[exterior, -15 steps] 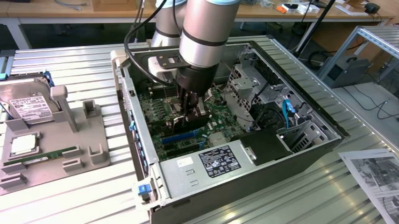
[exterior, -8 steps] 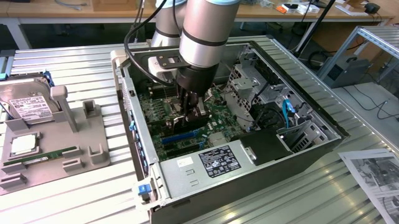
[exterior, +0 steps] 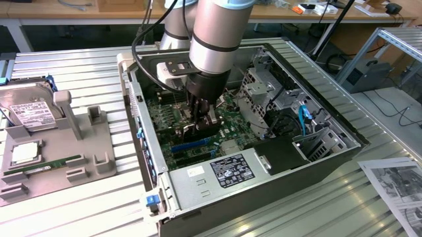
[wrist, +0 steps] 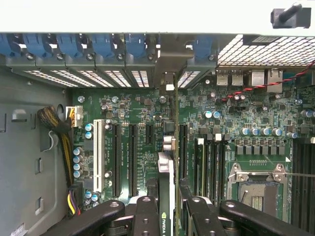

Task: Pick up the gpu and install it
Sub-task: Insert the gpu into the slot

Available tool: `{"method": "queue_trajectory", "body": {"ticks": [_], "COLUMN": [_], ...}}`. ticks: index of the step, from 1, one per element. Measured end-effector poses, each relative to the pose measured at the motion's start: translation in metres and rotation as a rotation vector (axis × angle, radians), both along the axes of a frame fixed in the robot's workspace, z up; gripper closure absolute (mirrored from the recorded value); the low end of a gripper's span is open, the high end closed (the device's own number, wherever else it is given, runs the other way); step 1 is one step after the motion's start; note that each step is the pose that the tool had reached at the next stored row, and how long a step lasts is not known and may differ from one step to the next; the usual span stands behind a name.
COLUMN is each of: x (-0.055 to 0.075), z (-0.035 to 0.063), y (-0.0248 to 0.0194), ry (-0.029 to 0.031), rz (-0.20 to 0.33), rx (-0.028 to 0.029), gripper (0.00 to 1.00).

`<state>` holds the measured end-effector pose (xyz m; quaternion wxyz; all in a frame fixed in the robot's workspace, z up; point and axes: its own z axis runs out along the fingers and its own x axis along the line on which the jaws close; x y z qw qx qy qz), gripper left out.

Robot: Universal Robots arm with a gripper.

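Note:
My gripper (exterior: 199,117) reaches down into the open computer case (exterior: 148,148), low over the green motherboard (exterior: 163,117). In the wrist view the gripper (wrist: 170,209) is shut on the gpu (wrist: 168,162), a thin dark card seen edge-on between the two black fingers (wrist: 145,211). A green logo shows on the card near the grip. The card stands upright above the row of expansion slots (wrist: 133,152). Its silver bracket end (wrist: 170,69) reaches the case's rear wall among the slot covers. Whether the card's edge sits in a slot is hidden.
Inside the case lie a power supply (exterior: 231,170), a drive cage (exterior: 262,91) and a yellow-black cable bundle (wrist: 59,128). Blue latches (wrist: 69,46) line the rear wall. On the exterior view's left a grey fixture (exterior: 63,158) carries a hard drive (exterior: 29,112) and a memory stick (exterior: 46,165).

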<state>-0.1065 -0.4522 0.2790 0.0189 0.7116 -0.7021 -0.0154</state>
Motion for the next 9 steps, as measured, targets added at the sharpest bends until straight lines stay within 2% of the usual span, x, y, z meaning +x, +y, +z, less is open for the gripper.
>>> {"method": "queue_trajectory", "body": {"ticks": [9], "x": [0.0], "z": [-0.0027], "y": [0.0], "ry": [0.0001], "rz": [0.0], "rx": [-0.0001], "gripper": [0.73]}}
